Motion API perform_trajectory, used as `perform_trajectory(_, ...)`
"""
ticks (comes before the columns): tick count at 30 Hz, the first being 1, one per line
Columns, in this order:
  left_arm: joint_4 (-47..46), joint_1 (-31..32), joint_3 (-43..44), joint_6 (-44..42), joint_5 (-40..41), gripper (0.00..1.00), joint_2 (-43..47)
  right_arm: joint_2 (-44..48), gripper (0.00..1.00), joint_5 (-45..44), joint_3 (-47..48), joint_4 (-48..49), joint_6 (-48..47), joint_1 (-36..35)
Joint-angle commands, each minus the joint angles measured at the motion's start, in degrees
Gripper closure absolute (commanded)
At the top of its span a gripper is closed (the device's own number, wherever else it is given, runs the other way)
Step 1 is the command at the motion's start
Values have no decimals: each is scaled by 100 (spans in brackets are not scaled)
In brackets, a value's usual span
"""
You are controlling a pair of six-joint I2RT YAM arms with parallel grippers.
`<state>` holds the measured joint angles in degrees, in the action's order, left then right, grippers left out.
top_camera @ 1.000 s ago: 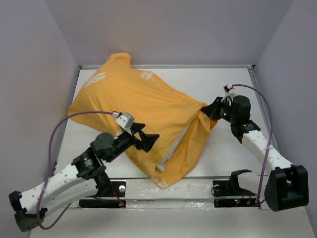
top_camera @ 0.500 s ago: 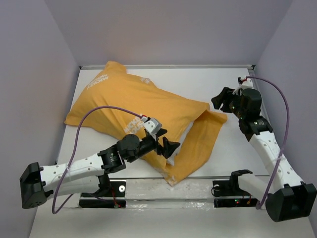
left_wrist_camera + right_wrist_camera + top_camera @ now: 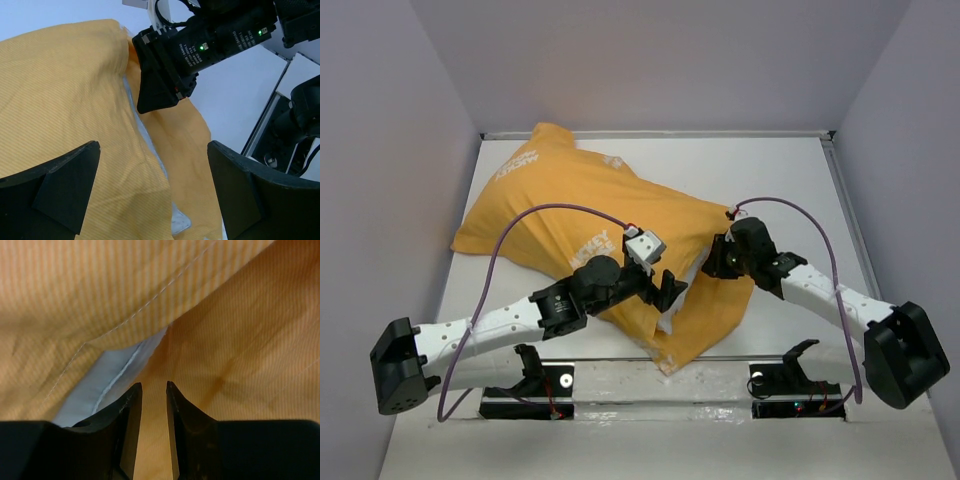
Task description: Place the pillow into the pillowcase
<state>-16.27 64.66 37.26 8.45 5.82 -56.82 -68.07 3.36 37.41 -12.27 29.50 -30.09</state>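
The orange-yellow pillowcase (image 3: 570, 200) lies across the left and middle of the table, plump with the pillow in it. Only a white sliver of the pillow (image 3: 672, 308) shows at the case's mouth, at the near right. My left gripper (image 3: 672, 290) hovers over that mouth with its jaws wide open and empty; in its wrist view (image 3: 154, 150) the pillowcase (image 3: 60, 100) and the pillow edge (image 3: 150, 142) lie below. My right gripper (image 3: 712, 265) presses in at the mouth's right side. In its wrist view (image 3: 153, 385) the jaws stand a narrow gap apart over the pillowcase's lower flap (image 3: 250, 340), beside the pillow seam (image 3: 105, 375).
Grey walls close the table on three sides. A shiny strip (image 3: 650, 385) runs along the near edge with two black stands (image 3: 790, 375) on it. The right gripper's black body (image 3: 200, 45) sits just to the right of the left gripper. Purple cables arch over both arms.
The pillowcase dropped flat from its raised pose. My right gripper let go of its edge, swung out, then came back to the mouth. My left gripper moved right toward the mouth.
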Motion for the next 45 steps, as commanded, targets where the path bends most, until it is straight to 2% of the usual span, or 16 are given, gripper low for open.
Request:
perform_trajectory(1, -252, -129, 186, 190, -345, 1, -251, -232, 68, -248, -329, 1636, 451, -24)
perform_trajectory(6, -271, -147, 238, 167, -117, 1, 3, -802, 66, -178, -411, 2299, 601, -76)
perform_trajectory(8, -87, -147, 291, 43, 76, 1, 4, -1023, 62, -221, -296, 2544, 566, -181)
perform_trajectory(9, -17, -147, 335, -18, 94, 1, -92, -1233, 56, -160, -191, 2676, 514, -182)
perform_trajectory(13, 177, -147, 414, -27, -107, 1, -435, -1716, 47, -239, 414, 2958, 215, -182)
perform_trajectory(20, 510, -173, 774, -176, 401, 1, -655, -1745, 43, -468, 882, 2986, -277, -182)
perform_trajectory(28, 871, -156, 905, -590, 1183, 1, -1682, -1182, 57, -214, 619, 2871, -278, -182)
perform_trajectory(37, 450, -410, 1021, -810, 1131, 1, -2614, -497, 68, -221, -268, 2537, -58, -182)
perform_trajectory(39, 362, -437, 1003, -810, 1149, 14, -2737, -479, 71, -239, -453, 2511, 3, -182)
perform_trajectory(40, 292, -463, 968, -810, 1123, 25, -2651, -435, 74, -221, -506, 2484, 12, -182)
perform_trajectory(41, 196, -498, 916, -810, 1079, 25, -2650, -435, 75, -178, -585, 2458, 12, -182)
perform_trajectory(43, -181, -647, 688, -714, 808, 36, -2256, -233, 69, 189, -752, 2449, -75, -182)
perform_trajectory(44, -331, -883, 617, -548, 667, 45, -2124, -85, 64, 348, -892, 2449, -93, -243)
perform_trajectory(45, -428, -1016, 573, -494, 492, 49, -2010, 4, 58, 472, -954, 2432, -111, -296)
